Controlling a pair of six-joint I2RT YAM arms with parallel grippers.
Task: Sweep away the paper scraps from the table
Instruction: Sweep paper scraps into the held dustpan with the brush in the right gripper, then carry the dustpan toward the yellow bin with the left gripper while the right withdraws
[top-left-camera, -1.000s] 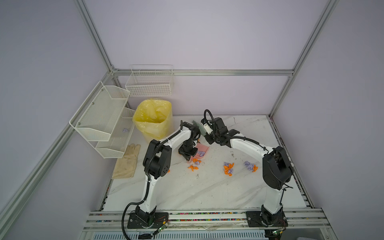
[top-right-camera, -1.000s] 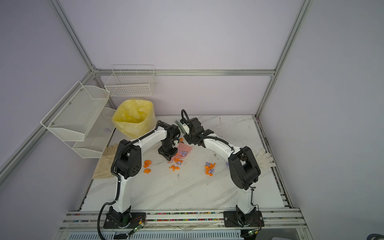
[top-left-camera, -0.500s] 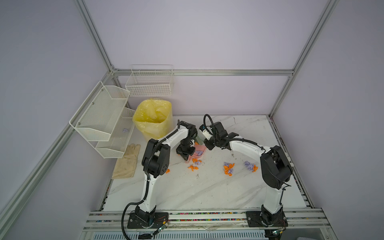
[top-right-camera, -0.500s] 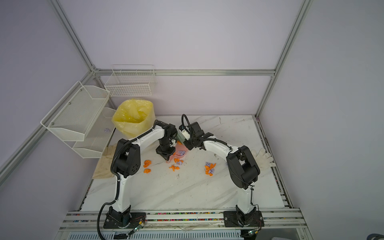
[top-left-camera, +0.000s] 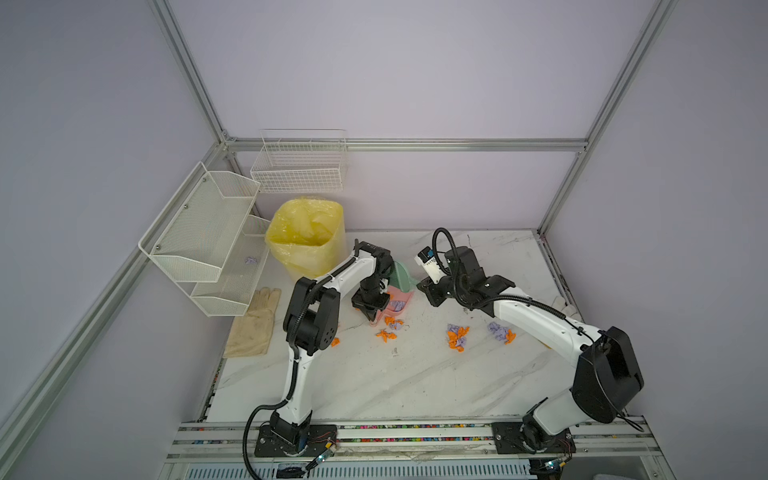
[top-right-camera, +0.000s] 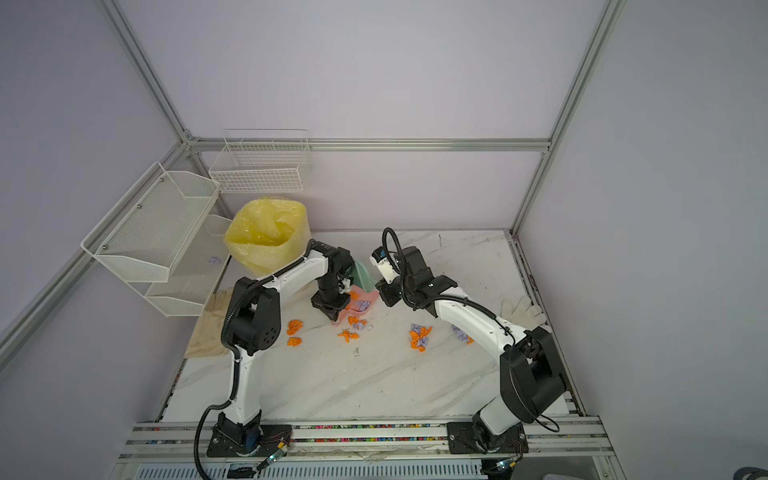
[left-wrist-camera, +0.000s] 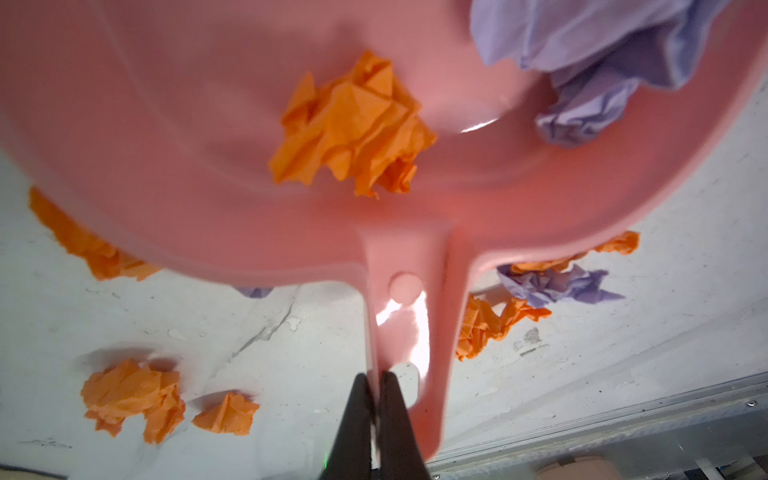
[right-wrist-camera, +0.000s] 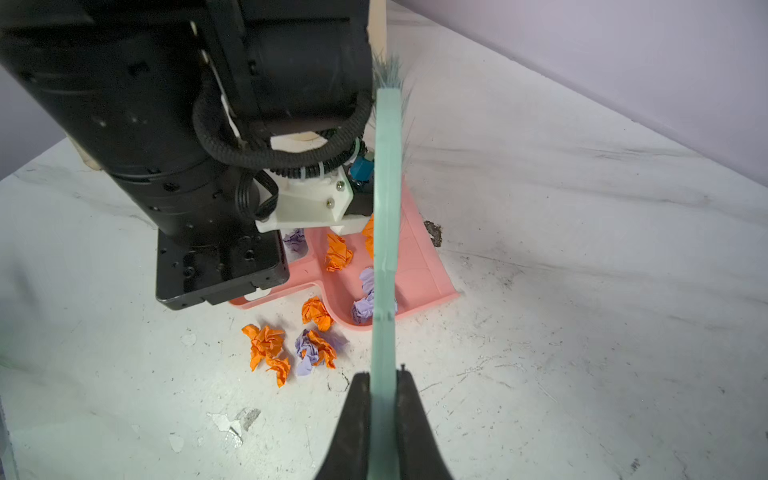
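The two arm bases are bolted to a rail (top-left-camera: 415, 432) along the near edge of the counter (top-left-camera: 374, 386). Farther in, the paper scraps (top-left-camera: 457, 337) lie in loose groups across the middle of the marble top. Orange and lilac wads lie beside the right arm (top-left-camera: 536, 322), and a small group lies just in front of the pink dustpan (top-left-camera: 408, 296). Two orange ones (top-right-camera: 294, 328) lie near the left arm (top-left-camera: 345, 276).

In the left wrist view the left jaws are pinched narrow on the edge of the dustpan's handle (left-wrist-camera: 409, 332). An orange wad (left-wrist-camera: 353, 124) and a lilac wad (left-wrist-camera: 590, 62) sit inside the pan.

In the right wrist view the right jaws clamp the handle of a mint-green brush (right-wrist-camera: 385, 249). The brush stands on edge above the pan, with its bristles at the end away from the jaws.

Beyond them a yellow-bagged bin (top-left-camera: 307, 237) stands at the far left corner. A beige glove (top-left-camera: 253, 324) lies by the counter's left edge, and a stray lilac scrap (top-left-camera: 250, 260) sits in the wire rack (top-left-camera: 199, 232).
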